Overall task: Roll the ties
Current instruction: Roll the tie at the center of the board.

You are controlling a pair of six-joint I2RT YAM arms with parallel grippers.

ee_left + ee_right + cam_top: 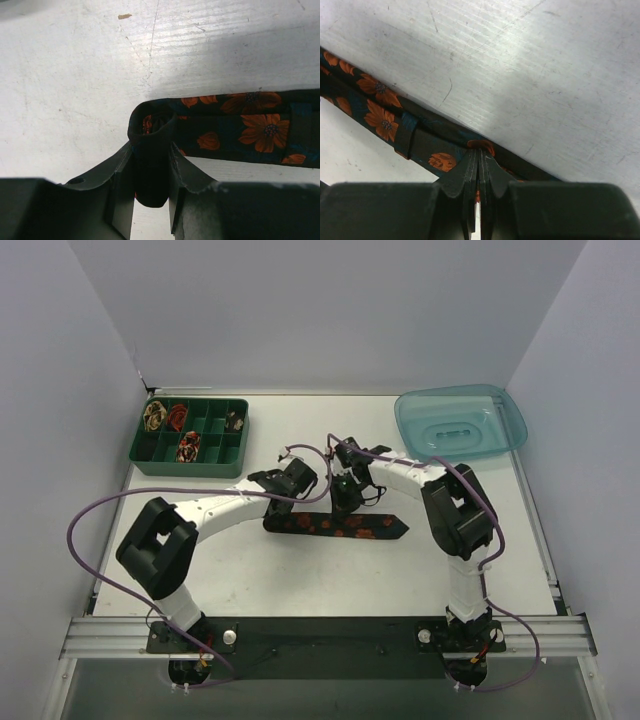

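Observation:
A dark tie (335,524) with orange flowers lies flat across the middle of the table, pointed end to the right. My left gripper (284,498) is at its left end. In the left wrist view the gripper (151,146) is shut on the tie's small rolled-up end (150,125), and the flat part (250,125) runs off to the right. My right gripper (348,498) is at the tie's far edge near its middle. In the right wrist view its fingers (479,152) are pressed together on a pinch of the fabric (380,115).
A green compartment tray (140,455) stands at the back left with several small rolled ties (188,447) in it. An upturned clear blue container (460,420) sits at the back right. White walls close in the table on three sides.

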